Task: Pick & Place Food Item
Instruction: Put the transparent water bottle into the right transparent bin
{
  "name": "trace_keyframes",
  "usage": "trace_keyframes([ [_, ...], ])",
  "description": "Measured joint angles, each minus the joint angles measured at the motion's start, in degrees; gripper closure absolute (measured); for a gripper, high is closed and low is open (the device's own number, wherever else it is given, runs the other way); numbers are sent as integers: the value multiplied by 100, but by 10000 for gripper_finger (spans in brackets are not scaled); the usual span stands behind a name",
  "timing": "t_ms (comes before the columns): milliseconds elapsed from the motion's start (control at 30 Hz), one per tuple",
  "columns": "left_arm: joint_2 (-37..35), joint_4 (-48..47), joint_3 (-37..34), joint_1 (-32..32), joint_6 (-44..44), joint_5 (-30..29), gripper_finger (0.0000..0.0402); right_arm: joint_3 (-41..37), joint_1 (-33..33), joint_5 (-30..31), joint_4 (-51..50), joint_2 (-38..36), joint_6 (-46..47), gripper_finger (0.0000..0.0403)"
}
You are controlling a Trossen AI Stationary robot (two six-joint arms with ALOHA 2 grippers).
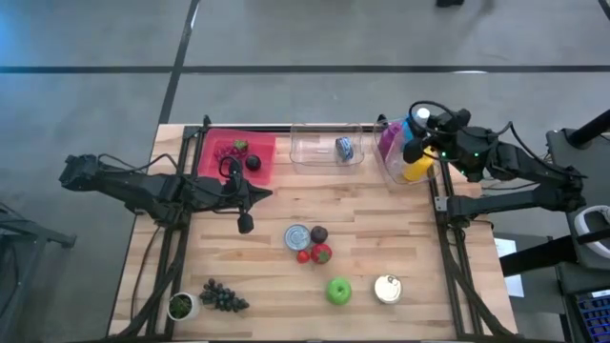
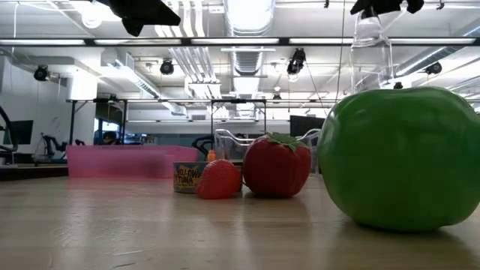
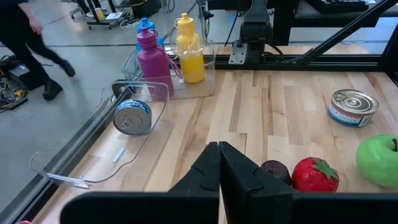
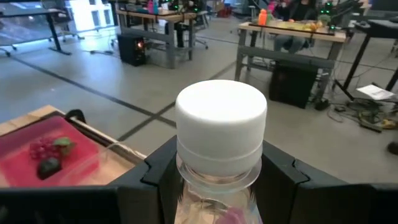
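**A:** Bottle (image 4: 221, 124), clear with a white cap: where do we find it?

**B:** Raised over the clear bin (image 1: 389, 164) at the back right corner of the table (image 1: 400, 238), with the right gripper (image 1: 431, 133) clamped on its neck under the cap.

**A:** How will it handle?

**B:** We judge it light, stiff and slick-walled, so the neck hold suits it. The bin's wall and the yellow bottle (image 1: 417, 169) inside crowd any descent. Open room lies toward mid-table, where the left gripper (image 1: 245, 224) waits, fingers together.

Pink tray (image 1: 262, 149); red strawberry (image 1: 321, 252); green apple (image 1: 338, 291); dark grapes (image 1: 223, 298); light striped wood table (image 1: 400, 229). Clear bottle (image 4: 219, 186) capped white; yellow (image 3: 189, 50) and magenta (image 3: 151, 59) bottles seen in clear bin (image 3: 205, 78).
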Motion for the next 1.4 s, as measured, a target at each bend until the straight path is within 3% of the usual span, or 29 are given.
trace_keyframes([
  [567, 0, 1, 0, -1, 1, 0, 400, -381, -1, 313, 183, -5, 98, 252],
  [1400, 0, 0, 0, -2, 0, 0, 400, -1024, 0, 290, 141, -11, 658, 252],
])
